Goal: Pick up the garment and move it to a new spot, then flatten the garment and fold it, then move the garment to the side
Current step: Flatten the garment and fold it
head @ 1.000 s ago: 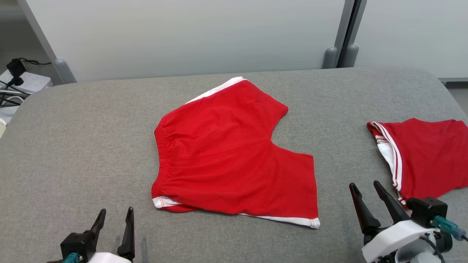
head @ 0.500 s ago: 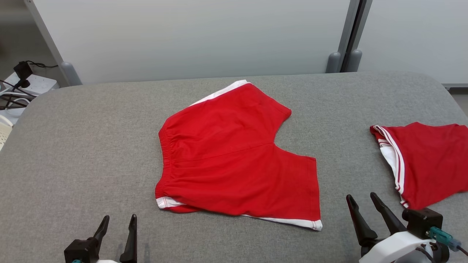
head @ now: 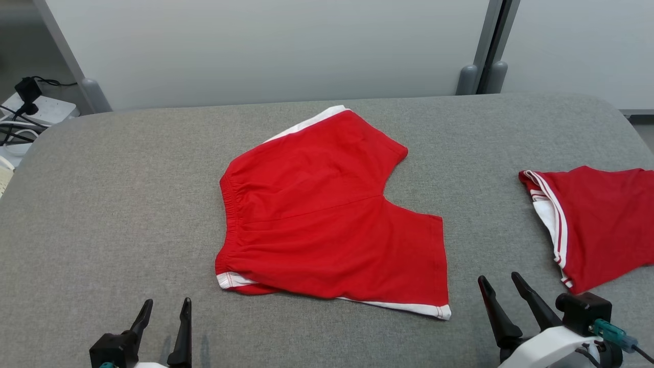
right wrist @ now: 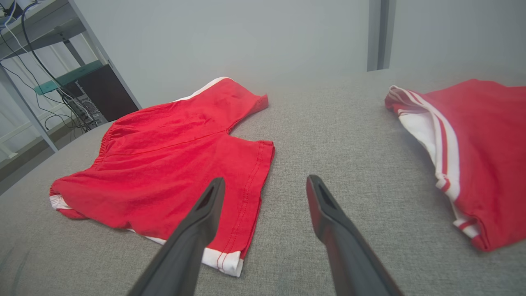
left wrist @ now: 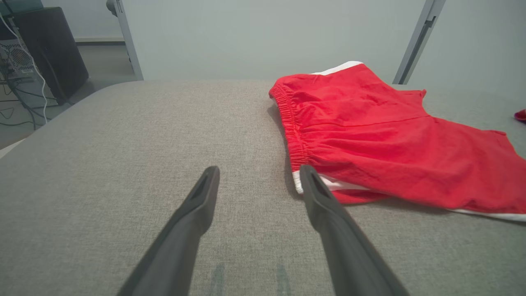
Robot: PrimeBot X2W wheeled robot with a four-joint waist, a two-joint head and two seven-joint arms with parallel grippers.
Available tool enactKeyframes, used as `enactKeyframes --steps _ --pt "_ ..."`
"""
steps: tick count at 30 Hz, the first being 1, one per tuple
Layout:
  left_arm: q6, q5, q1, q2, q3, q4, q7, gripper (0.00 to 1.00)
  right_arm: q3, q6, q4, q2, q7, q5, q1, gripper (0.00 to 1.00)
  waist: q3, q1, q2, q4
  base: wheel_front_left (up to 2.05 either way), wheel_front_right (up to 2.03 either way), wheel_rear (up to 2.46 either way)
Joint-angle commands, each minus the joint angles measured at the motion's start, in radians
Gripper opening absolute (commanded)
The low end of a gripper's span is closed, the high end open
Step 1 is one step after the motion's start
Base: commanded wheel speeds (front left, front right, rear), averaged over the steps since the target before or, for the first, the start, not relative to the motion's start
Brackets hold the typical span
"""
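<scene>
The garment (head: 327, 225), red shorts with white trim, lies spread flat in the middle of the grey padded table (head: 127, 204), waistband to the left and legs to the right. My left gripper (head: 167, 301) is open at the near left, short of the waistband's near corner (left wrist: 302, 185), touching nothing. In the left wrist view the left gripper (left wrist: 259, 169) points at bare table just left of the garment (left wrist: 390, 135). My right gripper (head: 498, 276) is open at the near right, just right of the near leg hem. The right gripper (right wrist: 265, 179) holds nothing, and the garment (right wrist: 172, 164) lies to its left.
A second red garment (head: 598, 220) with white striped trim lies at the table's right edge, close to my right gripper; it is the red garment (right wrist: 481, 148) at the right of the right wrist view. Pale wall panels and a post (head: 483, 51) stand behind. Cables and a power strip (head: 30, 112) sit off the table's left.
The head view has wobbled slightly. Both grippers have drawn back a little toward the near edge, the right one more. The garment has not moved.
</scene>
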Motion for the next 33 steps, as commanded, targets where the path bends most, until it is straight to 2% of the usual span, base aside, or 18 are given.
enactKeyframes --steps 1,13,21,24,26,27,29,32,33 --pt "-0.005 -0.001 -0.023 0.008 0.031 -0.028 -0.006 1.00 0.018 0.000 -0.017 -0.014 -0.014 -0.005 -0.022 1.00 0.000 0.0000 0.0000 0.000 0.00 0.00 0.00" --pt "-0.006 -0.021 -0.027 0.008 -0.007 -0.005 -0.006 1.00 0.176 0.000 0.095 -0.017 -0.014 0.054 -0.039 1.00 0.017 0.0000 0.0000 0.010 0.00 0.00 0.00" --pt "-0.006 -0.020 -0.042 0.008 -0.018 -0.006 -0.006 1.00 0.211 0.000 0.145 -0.004 -0.014 0.087 -0.077 1.00 0.046 0.0000 0.0000 0.032 0.00 0.00 0.00" --pt "-0.006 -0.022 -0.049 0.008 -0.023 -0.006 -0.006 1.00 0.234 0.000 0.166 -0.001 -0.014 0.092 -0.092 0.91 0.059 0.0000 0.0000 0.042 0.00 0.00 0.00" --pt "-0.006 -0.023 -0.053 0.008 -0.028 -0.006 -0.006 1.00 0.242 0.000 0.183 -0.001 -0.014 0.097 -0.099 0.78 0.066 0.0000 0.0000 0.050 0.00 0.00 0.00" --pt "-0.006 -0.023 -0.055 0.008 -0.029 -0.006 -0.006 1.00 0.244 0.000 0.188 -0.001 -0.014 0.099 -0.103 0.76 0.069 0.0000 0.0000 0.052 0.00 0.00 0.00" --pt "-0.006 -0.024 -0.058 0.008 -0.029 -0.006 -0.006 1.00 0.249 0.000 0.201 -0.001 -0.014 0.102 -0.110 0.65 0.076 0.0000 0.0000 0.058 0.00 0.00 0.00" --pt "-0.006 -0.025 -0.061 0.008 -0.028 -0.008 -0.006 1.00 0.250 0.000 0.211 -0.001 -0.014 0.104 -0.118 0.61 0.083 0.0000 0.0000 0.064 0.00 0.00 0.00" --pt "-0.006 -0.026 -0.064 0.008 -0.028 -0.008 -0.006 1.00 0.252 0.000 0.219 0.000 -0.014 0.106 -0.123 0.54 0.088 0.0000 0.0000 0.067 0.00 0.00 0.00"
